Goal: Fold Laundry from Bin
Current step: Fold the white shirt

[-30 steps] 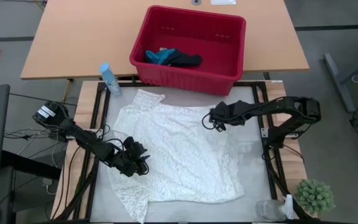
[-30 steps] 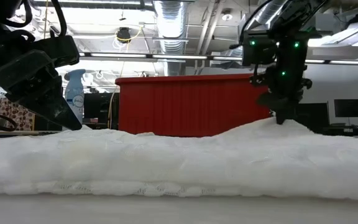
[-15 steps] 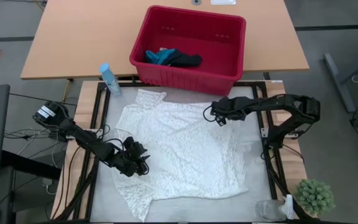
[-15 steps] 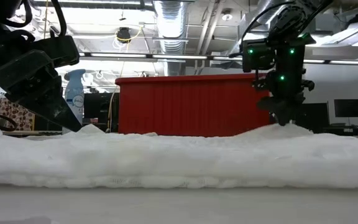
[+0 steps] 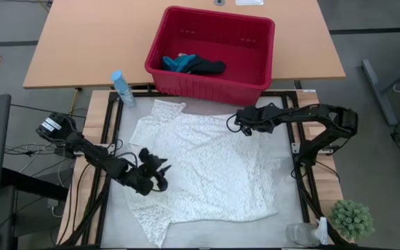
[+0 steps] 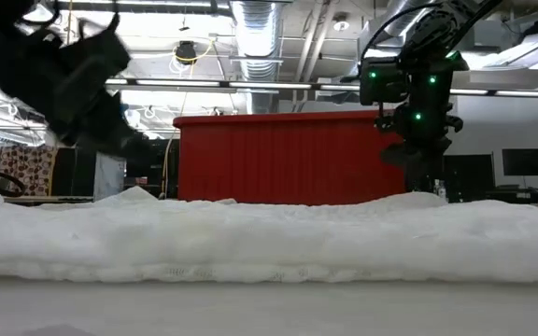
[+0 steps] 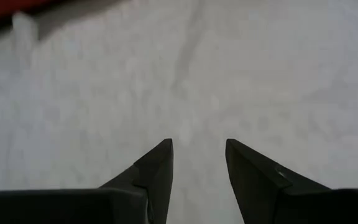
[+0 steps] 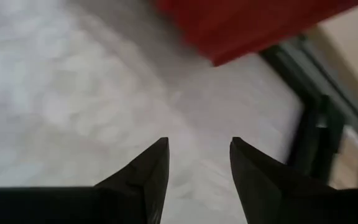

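Grey bench surface fills the lower half of the high view, and nearly all of it lies under the large white lacy garment, spread flat with its long axis running from the lower left toward the upper right of the frame. Nearest the bottom edge, the left tool hangs over the garment's left side, its fingers apart with nothing between them; the wrist view shows only white cloth beneath. Higher and to the right, the right tool sits above the garment's upper right edge, its fingers also apart and empty, the cloth lying just below them. The coming fold likely turns on that edge: the garment's body lies to the left of and below the right tool, so the right arm is nearer the top corner, the left arm nearer the neckline. Farther up, on the wooden table, stands the red bin, holding the teal-blue cloth and the dark navy cloth touching one another. A spray bottle stands left of the bin. From the low view, the tool tips show above the cloth, and the bin's contents cannot be seen.
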Motion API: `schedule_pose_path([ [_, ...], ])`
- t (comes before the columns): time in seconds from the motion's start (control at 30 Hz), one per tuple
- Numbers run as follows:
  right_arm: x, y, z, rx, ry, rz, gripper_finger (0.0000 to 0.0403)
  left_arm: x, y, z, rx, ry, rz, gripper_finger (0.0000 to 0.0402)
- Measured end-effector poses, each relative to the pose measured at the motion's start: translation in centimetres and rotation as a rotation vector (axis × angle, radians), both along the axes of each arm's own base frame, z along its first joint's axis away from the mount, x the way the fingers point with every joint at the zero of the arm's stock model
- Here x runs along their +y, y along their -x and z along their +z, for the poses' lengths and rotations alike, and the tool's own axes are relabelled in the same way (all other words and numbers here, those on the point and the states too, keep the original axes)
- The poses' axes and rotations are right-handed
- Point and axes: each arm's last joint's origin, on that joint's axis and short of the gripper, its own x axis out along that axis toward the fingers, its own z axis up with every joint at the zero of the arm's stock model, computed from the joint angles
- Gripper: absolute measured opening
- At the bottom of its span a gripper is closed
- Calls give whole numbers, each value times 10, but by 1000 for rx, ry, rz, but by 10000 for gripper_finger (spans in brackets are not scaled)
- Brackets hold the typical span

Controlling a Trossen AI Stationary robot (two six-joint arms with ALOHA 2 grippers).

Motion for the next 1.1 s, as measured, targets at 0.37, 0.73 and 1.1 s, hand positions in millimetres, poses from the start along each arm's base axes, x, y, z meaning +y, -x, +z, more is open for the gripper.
schedule_pose_path([
  [0.37, 0, -4, 0, -16, -61, 75, 193, 100, -19, 53, 29, 92, 169, 139],
  [0.73, 1, -3, 3, -7, -71, 110, 193, 198, 16, 47, 158, 163, 451, 139],
  [1.1, 0, -3, 3, 16, -100, 172, 193, 219, 33, 42, 342, 98, 346, 139],
])
